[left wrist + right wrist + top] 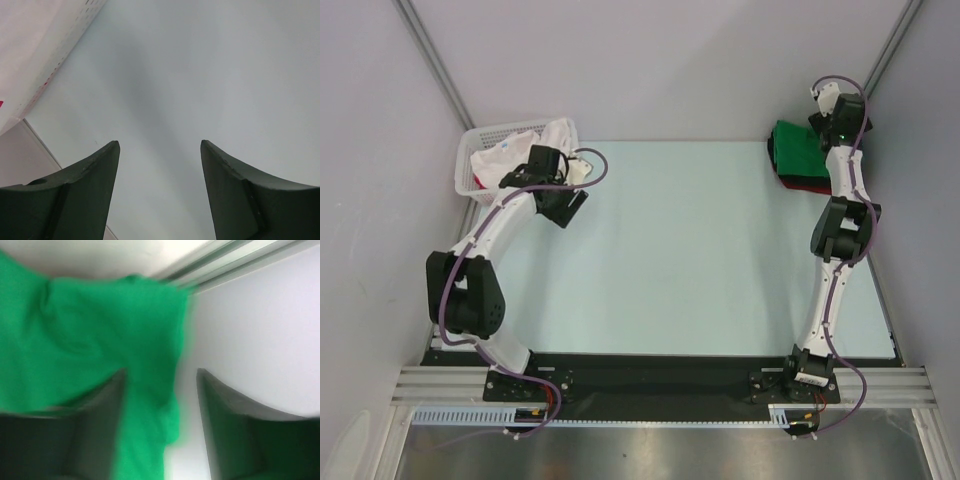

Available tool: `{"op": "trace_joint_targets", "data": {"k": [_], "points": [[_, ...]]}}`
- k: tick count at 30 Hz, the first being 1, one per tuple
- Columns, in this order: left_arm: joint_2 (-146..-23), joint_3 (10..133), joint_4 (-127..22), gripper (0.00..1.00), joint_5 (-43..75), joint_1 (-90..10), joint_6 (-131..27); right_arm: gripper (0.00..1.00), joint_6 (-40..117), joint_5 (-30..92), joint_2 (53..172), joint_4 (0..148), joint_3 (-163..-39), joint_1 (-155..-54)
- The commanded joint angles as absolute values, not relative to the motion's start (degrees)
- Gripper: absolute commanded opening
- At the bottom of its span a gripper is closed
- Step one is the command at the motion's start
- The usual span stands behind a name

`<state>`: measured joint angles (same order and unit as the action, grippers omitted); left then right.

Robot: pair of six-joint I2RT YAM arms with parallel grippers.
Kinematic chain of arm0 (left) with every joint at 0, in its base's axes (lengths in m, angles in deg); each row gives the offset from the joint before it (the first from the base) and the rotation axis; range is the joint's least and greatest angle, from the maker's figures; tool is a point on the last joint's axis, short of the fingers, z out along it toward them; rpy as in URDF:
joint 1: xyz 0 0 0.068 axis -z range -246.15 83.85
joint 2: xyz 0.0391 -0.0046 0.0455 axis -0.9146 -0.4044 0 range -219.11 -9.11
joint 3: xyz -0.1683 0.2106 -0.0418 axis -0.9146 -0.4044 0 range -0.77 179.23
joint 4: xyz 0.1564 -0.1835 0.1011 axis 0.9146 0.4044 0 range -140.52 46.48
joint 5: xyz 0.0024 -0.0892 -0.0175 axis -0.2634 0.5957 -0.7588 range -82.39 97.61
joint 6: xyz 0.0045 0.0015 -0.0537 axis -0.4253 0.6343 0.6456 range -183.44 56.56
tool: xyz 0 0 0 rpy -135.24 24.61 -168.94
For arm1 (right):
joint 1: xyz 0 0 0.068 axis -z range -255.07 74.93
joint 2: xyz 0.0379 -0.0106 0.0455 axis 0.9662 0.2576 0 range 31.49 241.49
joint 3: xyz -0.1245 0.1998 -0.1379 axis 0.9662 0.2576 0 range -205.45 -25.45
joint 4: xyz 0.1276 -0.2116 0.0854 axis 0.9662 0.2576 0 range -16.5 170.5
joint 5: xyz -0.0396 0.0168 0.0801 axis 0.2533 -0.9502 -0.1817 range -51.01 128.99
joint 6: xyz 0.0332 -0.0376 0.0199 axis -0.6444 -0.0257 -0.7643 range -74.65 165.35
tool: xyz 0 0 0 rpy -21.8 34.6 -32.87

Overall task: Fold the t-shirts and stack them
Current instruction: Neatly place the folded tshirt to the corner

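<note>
A folded bright green t-shirt [800,150] tops a stack at the far right of the table, with a red t-shirt [807,186] under it and a dark edge, maybe the black one, on the left side. My right gripper [825,122] hovers over the stack's far right corner. In the right wrist view it [160,385] is open, with green cloth [100,340] under the left finger and reaching into the gap. A white t-shirt [552,140] lies crumpled in the basket. My left gripper [570,207] is beside the basket, open and empty [160,150] over bare table.
The white mesh basket [470,165] stands at the far left corner; its wall shows in the left wrist view [40,45]. Enclosure walls and an aluminium rail [235,260] stand close behind the stack. The pale table [680,250] lies between the arms.
</note>
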<state>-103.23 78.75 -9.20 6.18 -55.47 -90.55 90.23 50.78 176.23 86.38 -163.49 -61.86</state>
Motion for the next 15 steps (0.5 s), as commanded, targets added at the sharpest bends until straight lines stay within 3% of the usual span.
{"op": "trace_joint_targets", "data": {"k": [1,2,9,15], "points": [[-104.11,81.93,-8.34,0.72,5.15,-55.95,-90.42,0.93,90.0,53.31,175.98,77.46,-164.23,-60.92],[-104.12,82.02,-8.25,0.72,5.06,-55.86,-90.42,0.99,89.47,53.93,175.89,77.02,-164.41,-61.01],[-103.94,81.67,-8.16,0.72,4.8,-55.86,-90.68,1.0,84.38,55.96,173.61,78.58,-166.42,-62.32],[-102.62,81.06,-8.69,0.72,5.59,-55.95,-90.42,0.97,74.27,44.37,167.11,94.13,-162.05,-66.53]]}}
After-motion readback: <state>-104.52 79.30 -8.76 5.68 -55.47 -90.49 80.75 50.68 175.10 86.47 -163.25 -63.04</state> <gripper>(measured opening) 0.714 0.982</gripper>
